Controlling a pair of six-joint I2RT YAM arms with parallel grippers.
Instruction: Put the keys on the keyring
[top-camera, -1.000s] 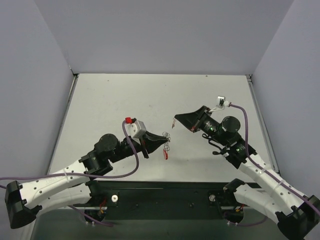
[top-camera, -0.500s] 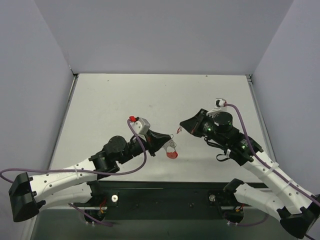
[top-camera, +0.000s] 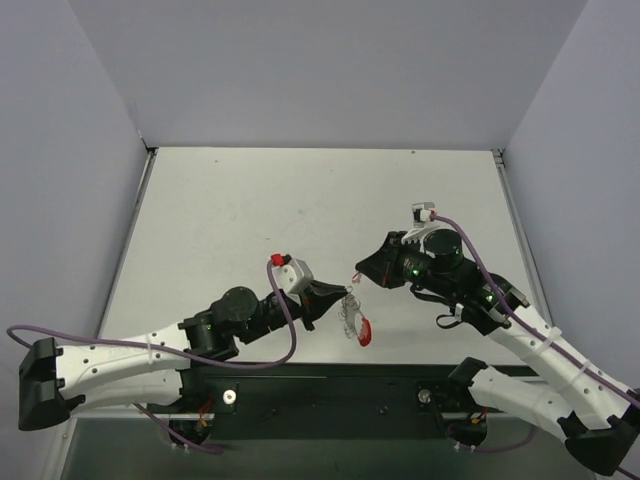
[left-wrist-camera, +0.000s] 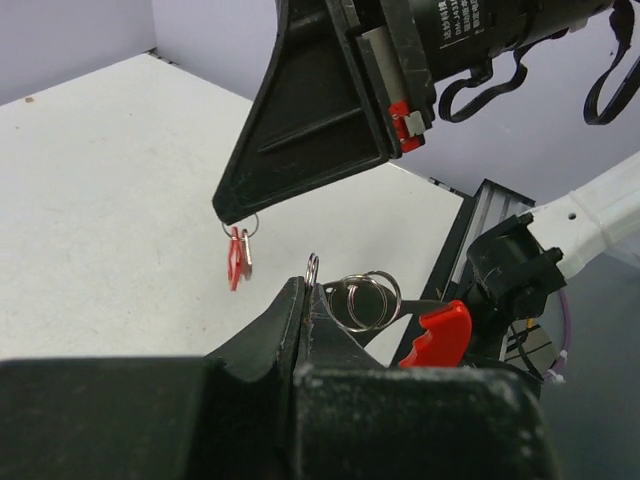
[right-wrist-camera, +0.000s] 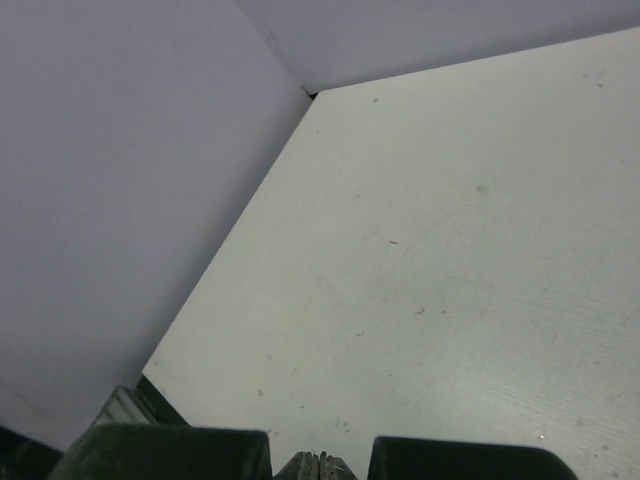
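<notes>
My left gripper (top-camera: 343, 294) is shut on one silver wire ring of the keyring. The other rings (left-wrist-camera: 366, 300) and the red curved clip (top-camera: 364, 332) hang below it, above the table. In the left wrist view the jaws (left-wrist-camera: 305, 290) pinch that ring edge-on, and the clip (left-wrist-camera: 437, 335) dangles to the right. My right gripper (top-camera: 359, 275) is shut just beyond the left one. The tiny red key tag (left-wrist-camera: 237, 258) hangs from its tip (left-wrist-camera: 224, 212) by a small ring. The tag is hidden in the right wrist view, where only the shut fingertips (right-wrist-camera: 320, 465) show.
The white table (top-camera: 250, 210) has grey walls on three sides. A black rail (top-camera: 330, 385) runs along the near edge by the arm bases. The two gripper tips are a finger-width apart above the table's near centre.
My left gripper has moved right and nearer with the keyring, whose clip now hangs lower. My right gripper has come nearer and down with the key tag, closing the gap between them.
</notes>
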